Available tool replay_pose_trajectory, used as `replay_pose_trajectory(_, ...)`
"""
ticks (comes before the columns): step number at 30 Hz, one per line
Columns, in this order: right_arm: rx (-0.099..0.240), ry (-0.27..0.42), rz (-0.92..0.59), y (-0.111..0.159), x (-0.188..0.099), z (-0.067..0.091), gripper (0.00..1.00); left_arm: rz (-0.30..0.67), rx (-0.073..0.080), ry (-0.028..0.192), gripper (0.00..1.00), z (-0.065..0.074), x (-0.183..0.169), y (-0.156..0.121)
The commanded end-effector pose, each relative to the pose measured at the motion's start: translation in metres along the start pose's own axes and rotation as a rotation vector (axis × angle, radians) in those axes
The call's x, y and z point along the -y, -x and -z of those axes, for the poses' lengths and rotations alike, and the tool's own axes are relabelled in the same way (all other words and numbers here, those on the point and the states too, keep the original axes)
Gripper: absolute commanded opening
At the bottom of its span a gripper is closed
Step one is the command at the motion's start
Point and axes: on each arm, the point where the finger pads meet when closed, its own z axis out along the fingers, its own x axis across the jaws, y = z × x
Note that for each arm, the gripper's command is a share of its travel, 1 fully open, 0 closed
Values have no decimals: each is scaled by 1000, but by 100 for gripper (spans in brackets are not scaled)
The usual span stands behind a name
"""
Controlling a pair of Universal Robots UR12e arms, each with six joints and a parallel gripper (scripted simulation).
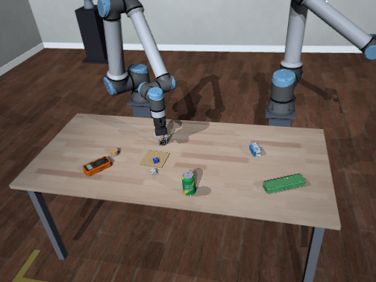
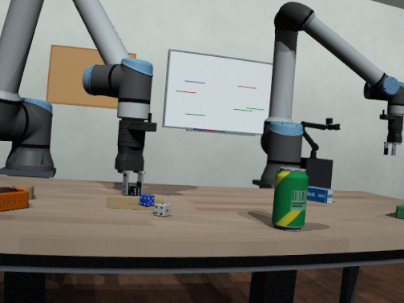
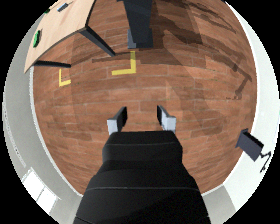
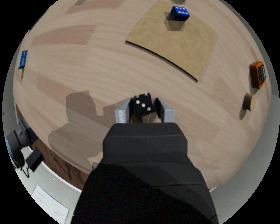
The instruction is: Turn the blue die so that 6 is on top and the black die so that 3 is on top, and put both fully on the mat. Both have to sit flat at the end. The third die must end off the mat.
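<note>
Relative to the mat (image 1: 147,161) (image 2: 120,203) (image 4: 170,42): black die (image 1: 163,143) (image 2: 135,190) (image 4: 142,104) beyond its edge, between the parted, unclamped fingers of the right gripper (image 1: 163,141) (image 2: 133,184) (image 4: 144,104); blue die (image 1: 156,160) (image 2: 147,199) (image 4: 179,13) on it; left gripper (image 2: 389,149) (image 3: 142,119) well away, fingers apart.

Table (image 1: 224,174) (image 2: 208,232) (image 4: 90,65): wood, smooth, matt
Can (image 1: 189,184) (image 2: 289,200): metal top, glossy
Floor (image 1: 168,242) (image 3: 145,95): wood planks
Mat (image 1: 148,159) (image 2: 123,203) (image 4: 165,42): matt

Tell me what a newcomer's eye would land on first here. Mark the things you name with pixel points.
Probably the green soda can (image 1: 189,184) (image 2: 289,199), bright and upright near the table's front edge. Next, likely the right gripper (image 1: 163,140) (image 2: 133,183) (image 4: 144,104), pointing down with its open fingers on either side of a black die (image 2: 135,190) (image 4: 142,104). The blue die (image 1: 156,160) (image 2: 147,199) (image 4: 180,13) also stands out, vivid against the tan mat (image 1: 148,159) (image 2: 120,203) (image 4: 170,42) under it.
</note>
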Motion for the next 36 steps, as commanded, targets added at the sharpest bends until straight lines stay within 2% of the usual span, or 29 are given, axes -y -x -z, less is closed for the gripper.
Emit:
replay_pose_trajectory(1,1,-2,0,0,1,1,79,0,0,2,100,1,-1,0)
replay_pose_trajectory(10,1,-2,0,0,1,1,79,0,0,2,100,1,-1,0)
replay_pose_trajectory(11,1,-2,0,0,1,1,49,0,0,2,100,1,-1,0)
replay_pose_trajectory(36,1,-2,0,0,1,1,49,0,0,2,100,1,-1,0)
